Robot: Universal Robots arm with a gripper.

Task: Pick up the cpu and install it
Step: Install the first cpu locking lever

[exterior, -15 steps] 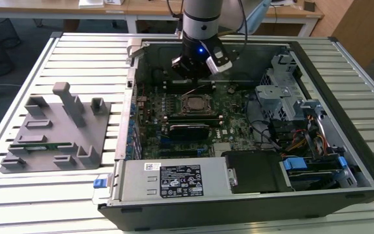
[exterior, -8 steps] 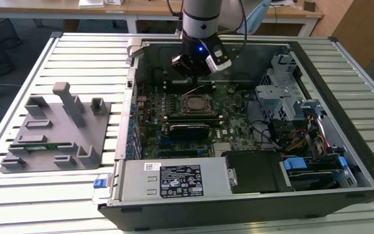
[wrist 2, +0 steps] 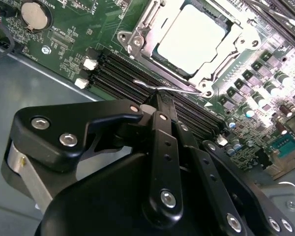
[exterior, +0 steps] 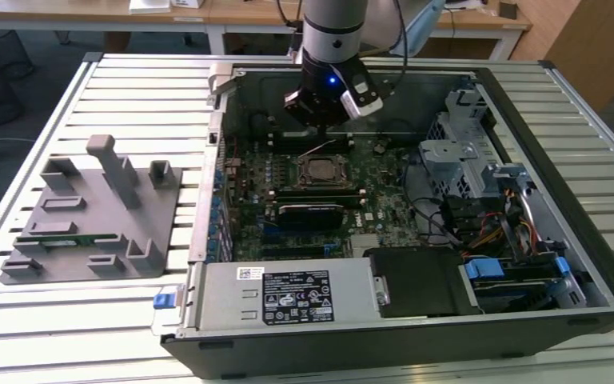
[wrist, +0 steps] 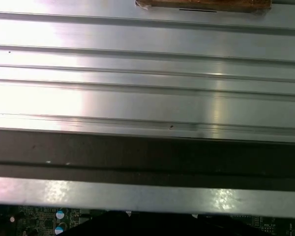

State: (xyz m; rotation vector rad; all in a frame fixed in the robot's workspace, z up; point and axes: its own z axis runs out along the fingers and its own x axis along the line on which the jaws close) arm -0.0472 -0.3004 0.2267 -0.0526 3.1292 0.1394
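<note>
We see the cpu (wrist 2: 191, 40) already lying flat in its socket (wrist 2: 137, 39) on the green board (wrist 2: 69, 44), a pale silvery square framed by the bright metal bracket, whose thin wire lever (wrist 2: 162, 87) stands free along one edge. In the exterior view the socket (exterior: 323, 170) sits mid-board inside the open case (exterior: 563, 200), with the arm (exterior: 334, 32) hanging over the board's far side and the gripper (exterior: 318, 108) poised just above and behind the socket.

In the second wrist view the gripper's (wrist 2: 160, 105) black, matte links and shiny screws crowd the foreground, and its fingers come together to a narrow tip with nothing between them (close over the dark memory slots (wrist 2: 118, 73) beside the socket).

On the ribbed metal table (exterior: 125, 88), toward the exterior view's left, lies a grey moulded tray (exterior: 83, 224) carrying a thin green stick (exterior: 67, 238).
</note>
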